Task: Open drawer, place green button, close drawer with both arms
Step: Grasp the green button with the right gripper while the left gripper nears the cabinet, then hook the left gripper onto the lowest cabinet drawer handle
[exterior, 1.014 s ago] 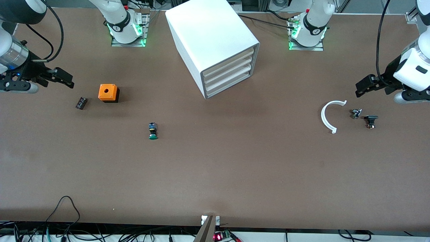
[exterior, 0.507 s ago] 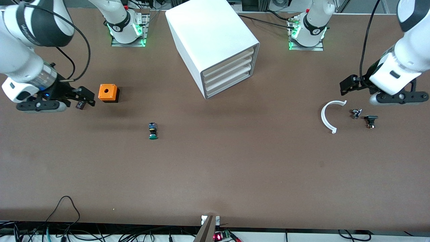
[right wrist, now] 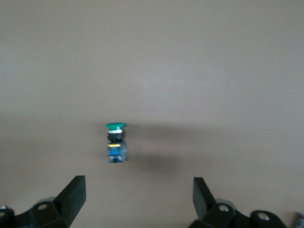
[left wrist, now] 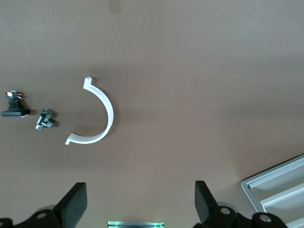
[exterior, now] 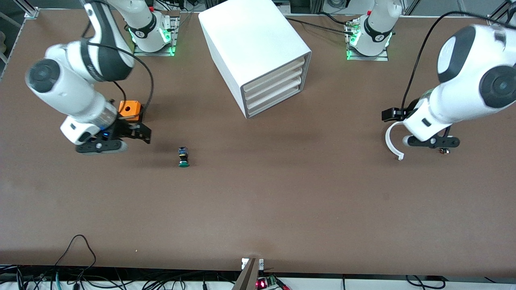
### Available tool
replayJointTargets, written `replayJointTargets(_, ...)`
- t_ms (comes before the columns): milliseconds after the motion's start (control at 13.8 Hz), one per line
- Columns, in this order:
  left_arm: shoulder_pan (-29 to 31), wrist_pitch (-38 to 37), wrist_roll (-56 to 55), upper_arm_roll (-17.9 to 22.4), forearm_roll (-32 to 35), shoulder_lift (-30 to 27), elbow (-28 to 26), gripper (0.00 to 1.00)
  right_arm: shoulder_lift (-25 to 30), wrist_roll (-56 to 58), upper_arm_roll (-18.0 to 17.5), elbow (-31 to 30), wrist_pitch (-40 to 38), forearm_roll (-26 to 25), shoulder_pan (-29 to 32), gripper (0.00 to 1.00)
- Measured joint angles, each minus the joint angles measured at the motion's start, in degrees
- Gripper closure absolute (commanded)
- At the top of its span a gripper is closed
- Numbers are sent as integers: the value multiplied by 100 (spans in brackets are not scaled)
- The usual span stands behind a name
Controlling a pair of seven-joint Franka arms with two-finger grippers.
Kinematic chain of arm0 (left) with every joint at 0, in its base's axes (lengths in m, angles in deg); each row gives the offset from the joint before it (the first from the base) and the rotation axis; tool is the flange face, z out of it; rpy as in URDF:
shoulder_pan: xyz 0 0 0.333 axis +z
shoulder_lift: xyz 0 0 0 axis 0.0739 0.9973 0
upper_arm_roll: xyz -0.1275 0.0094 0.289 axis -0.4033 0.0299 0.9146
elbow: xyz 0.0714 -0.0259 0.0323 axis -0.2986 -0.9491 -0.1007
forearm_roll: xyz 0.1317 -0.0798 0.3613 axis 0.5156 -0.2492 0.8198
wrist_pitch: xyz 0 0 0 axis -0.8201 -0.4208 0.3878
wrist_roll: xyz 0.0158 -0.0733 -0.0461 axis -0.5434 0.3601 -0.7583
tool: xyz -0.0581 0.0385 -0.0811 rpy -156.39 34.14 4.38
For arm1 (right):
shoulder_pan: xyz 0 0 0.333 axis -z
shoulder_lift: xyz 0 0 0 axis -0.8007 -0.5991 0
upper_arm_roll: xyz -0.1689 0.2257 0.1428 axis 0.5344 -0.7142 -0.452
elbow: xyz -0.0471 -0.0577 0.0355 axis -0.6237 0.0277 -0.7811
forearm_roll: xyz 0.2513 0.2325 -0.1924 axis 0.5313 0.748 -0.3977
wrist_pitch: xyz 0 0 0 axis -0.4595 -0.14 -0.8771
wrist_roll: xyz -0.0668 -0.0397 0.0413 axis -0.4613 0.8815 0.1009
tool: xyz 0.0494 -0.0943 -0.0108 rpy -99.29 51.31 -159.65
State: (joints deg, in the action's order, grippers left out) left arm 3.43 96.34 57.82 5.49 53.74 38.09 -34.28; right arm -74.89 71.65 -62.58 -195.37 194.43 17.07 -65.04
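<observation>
The button (exterior: 184, 157), green cap and black, blue and yellow body, lies on its side on the brown table, nearer the front camera than the white cabinet (exterior: 254, 44). It also shows in the right wrist view (right wrist: 116, 142). The lowest drawer (exterior: 276, 104) is shut, like the three above it. My right gripper (exterior: 140, 133) is open and empty, high over the table beside the button, toward the right arm's end; its fingers (right wrist: 73, 195) are wide apart. My left gripper (exterior: 390, 114) is open and empty over a white arc piece (exterior: 393, 143). A cabinet corner shows in the left wrist view (left wrist: 280, 190).
An orange box with a hole (exterior: 130, 108) stands just beside the right arm's wrist. The white arc (left wrist: 97, 114) and two small black parts (left wrist: 14, 104) (left wrist: 45, 119) lie toward the left arm's end. Cables hang along the table's front edge (exterior: 76, 245).
Both arms have swung in from the table's ends. The right gripper has come past the orange box toward the button. The left gripper has moved over the white arc, toward the cabinet.
</observation>
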Motion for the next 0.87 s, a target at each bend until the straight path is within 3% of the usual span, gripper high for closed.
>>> replayJointTargets(145, 29, 7, 261, 2, -383, 358, -3, 0, -340, -276, -3, 2, 326, 0, -219, 0)
replayJointTargets(362, 57, 107, 664, 3, -1548, 799, -217, 0, -760, -437, -3, 3, 733, 0, -411, 0)
replayJointTargets(580, 68, 663, 1072, 0, -3133, 1022, -1011, 0, -1108, -446, -2, 4, 1089, -1, -482, 0)
replayJointTargets(870, 20, 1423, 3215, -14, -4752, 1345, -1986, 0, -1466, -432, -5, 2, 1272, -104, -576, 0)
